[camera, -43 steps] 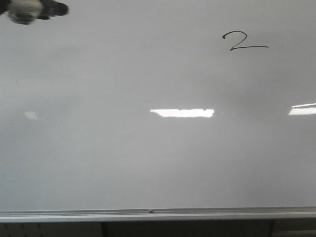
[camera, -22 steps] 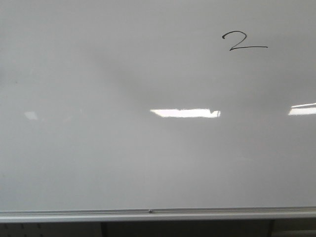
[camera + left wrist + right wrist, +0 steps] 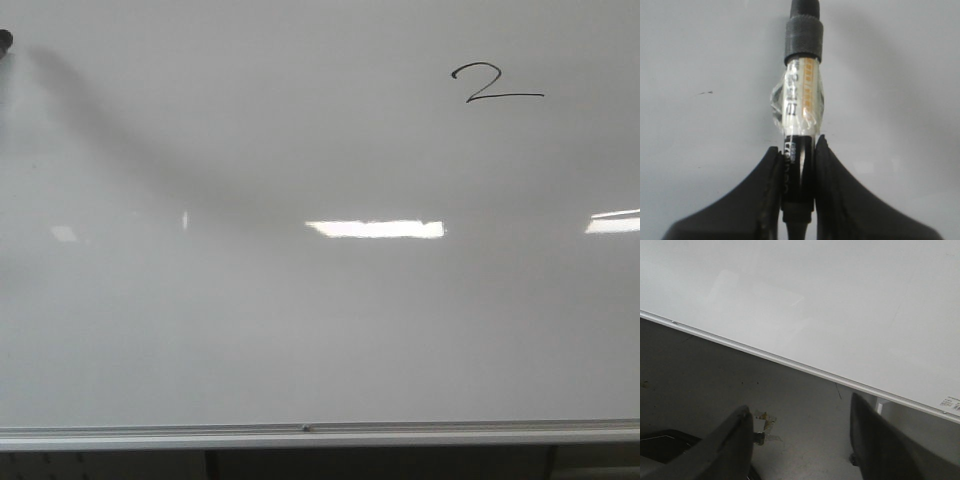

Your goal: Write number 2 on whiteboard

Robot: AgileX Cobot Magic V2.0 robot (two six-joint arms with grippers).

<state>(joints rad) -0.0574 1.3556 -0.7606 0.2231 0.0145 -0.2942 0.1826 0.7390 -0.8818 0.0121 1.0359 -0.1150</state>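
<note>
The left claw (image 3: 796,200) is clamped tight on one black marker (image 3: 800,115), the barrel pinched between both fingers and its taped label and ribbed collar sticking out ahead toward the whiteboard (image 3: 300,330). In the front view only a dark tip of that marker or claw shows at the far left edge; a second ago a larger part of it sat at the top left corner, half a second ago nothing of it was in sight, and now this sliver has come back lower down, with a long soft shadow trailing across the board from it. The number 2 (image 3: 495,84) has not altered in any of the three front pictures: one finished figure, curled top and flat base stroke, well apart from the left claw, far off on the other side of the board. My reading is that the writing is done and the arm is merely drifting near the board's edge.

The right claw (image 3: 800,440) hangs wide open and holds nothing, below the board's silver rail (image 3: 790,362) with grey floor beneath it.

Count: one digit, one marker, one board, two claws.
</note>
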